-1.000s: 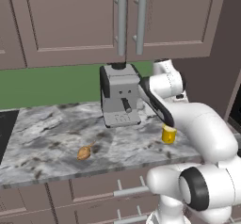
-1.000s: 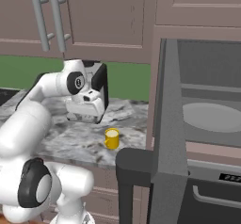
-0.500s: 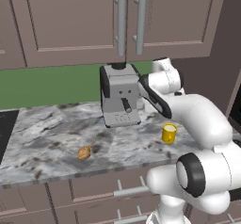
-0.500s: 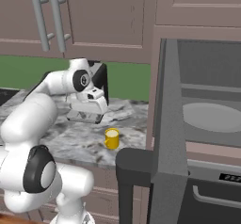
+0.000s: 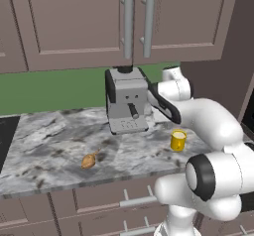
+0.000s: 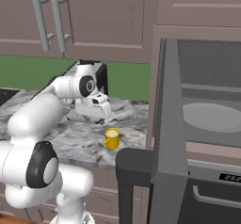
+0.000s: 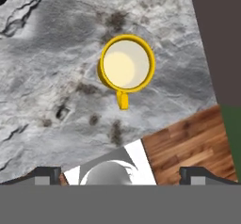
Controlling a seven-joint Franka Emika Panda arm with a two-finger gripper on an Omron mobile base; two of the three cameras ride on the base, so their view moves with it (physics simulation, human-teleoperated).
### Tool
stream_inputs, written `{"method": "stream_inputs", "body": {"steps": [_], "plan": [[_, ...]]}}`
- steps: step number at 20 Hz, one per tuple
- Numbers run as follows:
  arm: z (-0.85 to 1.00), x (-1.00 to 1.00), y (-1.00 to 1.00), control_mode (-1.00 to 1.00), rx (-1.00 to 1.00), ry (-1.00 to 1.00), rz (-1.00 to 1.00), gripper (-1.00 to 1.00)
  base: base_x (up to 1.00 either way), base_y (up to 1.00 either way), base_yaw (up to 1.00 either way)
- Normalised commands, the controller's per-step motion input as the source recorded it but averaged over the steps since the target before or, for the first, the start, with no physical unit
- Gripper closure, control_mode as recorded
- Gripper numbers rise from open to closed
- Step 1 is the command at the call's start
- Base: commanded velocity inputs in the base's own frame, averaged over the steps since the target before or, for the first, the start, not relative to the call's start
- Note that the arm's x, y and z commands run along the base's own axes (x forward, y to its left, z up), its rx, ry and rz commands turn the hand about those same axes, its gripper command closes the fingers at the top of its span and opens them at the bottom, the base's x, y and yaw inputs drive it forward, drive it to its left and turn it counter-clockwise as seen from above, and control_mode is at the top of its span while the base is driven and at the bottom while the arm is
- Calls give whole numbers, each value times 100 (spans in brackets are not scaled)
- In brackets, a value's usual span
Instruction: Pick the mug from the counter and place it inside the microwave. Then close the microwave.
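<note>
Left base view: the yellow mug (image 5: 178,140) stands upright on the counter (image 5: 54,146), near its right end and a little back from the front edge. A grey coffee machine (image 5: 127,100) stands at the back of the counter, to the left of the mug. A small brown bit of food (image 5: 89,161) lies closer to the front edge, well apart from the mug. The white arm reaches over the counter, and its hand is above the mug, by the coffee machine.

Right base view: the mug (image 6: 112,138) sits near the front edge of the counter (image 6: 80,140), close to its right end. The gripper (image 6: 97,116) hangs up over the counter, behind the mug and not touching it. The microwave (image 6: 207,119) is to the right, with its door (image 6: 164,138) swung wide open, and a round plate shows inside.

Hand view: the mug (image 7: 127,67) is seen from on top, with nothing in it, and its handle points down in the picture. The counter (image 7: 52,82) is under it, and its edge runs across the lower right with wood floor past it. The two finger tips (image 7: 46,175) stand far apart at the bottom, so the jaws are spread wide and hold nothing.
</note>
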Motion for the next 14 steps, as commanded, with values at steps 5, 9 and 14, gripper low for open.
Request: {"method": "stream_inputs", "body": {"steps": [5,9,14], "plan": [[-46,0,-20,-100,0,-4,0,-100,0,0,0],[-27,2,-14,-100,0,-7,0,-100,0,0,0],[-15,9,-9,-100,3,-12,0,-100,0,0,0]]}}
